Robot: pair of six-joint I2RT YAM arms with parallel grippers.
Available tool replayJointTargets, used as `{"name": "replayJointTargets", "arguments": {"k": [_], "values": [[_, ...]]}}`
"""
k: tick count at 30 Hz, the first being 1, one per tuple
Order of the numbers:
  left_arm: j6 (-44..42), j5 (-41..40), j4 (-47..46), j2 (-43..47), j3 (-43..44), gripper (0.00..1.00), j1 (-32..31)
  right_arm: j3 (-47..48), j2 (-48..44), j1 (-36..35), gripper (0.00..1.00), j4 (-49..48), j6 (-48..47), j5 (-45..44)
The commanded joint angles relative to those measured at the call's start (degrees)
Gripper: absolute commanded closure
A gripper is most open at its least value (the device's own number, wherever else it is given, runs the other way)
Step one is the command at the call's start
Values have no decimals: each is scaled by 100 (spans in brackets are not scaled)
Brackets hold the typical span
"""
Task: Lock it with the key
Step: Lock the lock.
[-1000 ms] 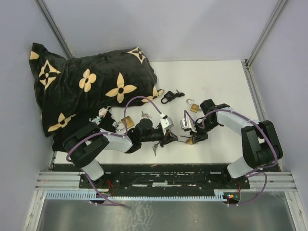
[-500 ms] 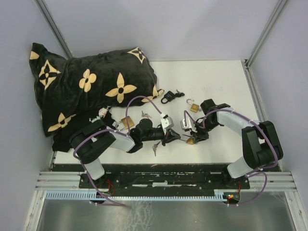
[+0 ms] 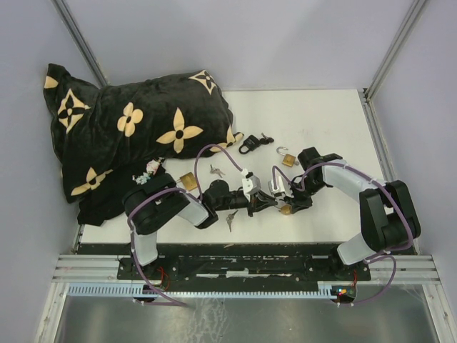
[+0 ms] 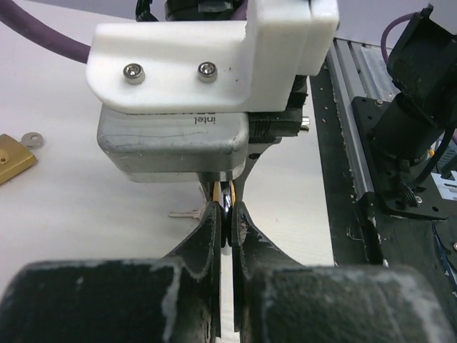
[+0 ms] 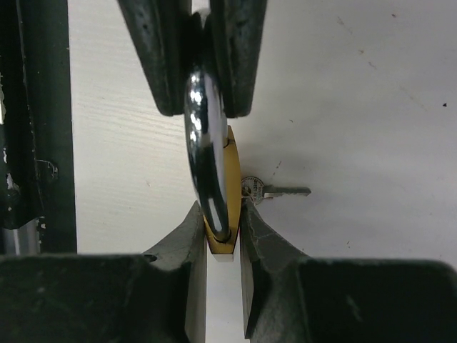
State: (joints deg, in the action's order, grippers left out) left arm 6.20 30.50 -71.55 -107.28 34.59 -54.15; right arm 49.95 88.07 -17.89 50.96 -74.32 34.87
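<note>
Holding a brass padlock [image 5: 233, 179] between both grippers, low over the white table [image 3: 328, 121], close to its near edge and midway between the two arms. Clamped on the lock's brass body from both flat sides by the right gripper [image 5: 221, 225], fingers pressed against the metal. Pinched at the chrome shackle [image 5: 206, 136] by the left gripper [image 4: 226, 214], squeezed together on the loop with barely a sliver between the pads. Meeting nose to nose in the overhead view, left from the left, right from the right.

Lying flat on the table just beside the lock body in the right wrist view: a small silver key [image 5: 284, 191] on a ring, blade pointing away from the lock. Impossible to tell whether touching the brass or seated in it.

Scattered farther back on the table:
- an open padlock [image 3: 287, 158], brass, shackle up, just behind the right gripper
- a black padlock [image 3: 248, 146] farther back
- a flat brass lock [image 3: 188, 180] beside the left arm
- loose keys [image 3: 216, 171] between that lock and the left gripper

Filling the far left corner: a black cushion [image 3: 136, 128] with tan flower shapes.
</note>
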Motion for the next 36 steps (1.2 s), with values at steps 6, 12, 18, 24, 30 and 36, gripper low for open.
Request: {"name": "replayJointTargets", "arguments": {"k": [6,12,18,24,30,36], "values": [[121,478,1492,-980,-539,97,-679,-71,82,-187,98,-701,397,176],[-84,209,2207,-1189,-155,97,-705,-83,72,-187,98,-718,418,170],[-255,132,2838,-1313,-62,97,-745,-65,69,-177,98,-738,465,177],[-344,252,3021,-1360,-119,97,-797,-68,95,-179,98,-773,503,170],[-496,361,3458,-1477,5,97,-1033,-152,36,-179,98,-956,600,82],[-464,371,3753,-1589,101,97,-1260,-185,-14,-173,98,-1082,719,21]]}}
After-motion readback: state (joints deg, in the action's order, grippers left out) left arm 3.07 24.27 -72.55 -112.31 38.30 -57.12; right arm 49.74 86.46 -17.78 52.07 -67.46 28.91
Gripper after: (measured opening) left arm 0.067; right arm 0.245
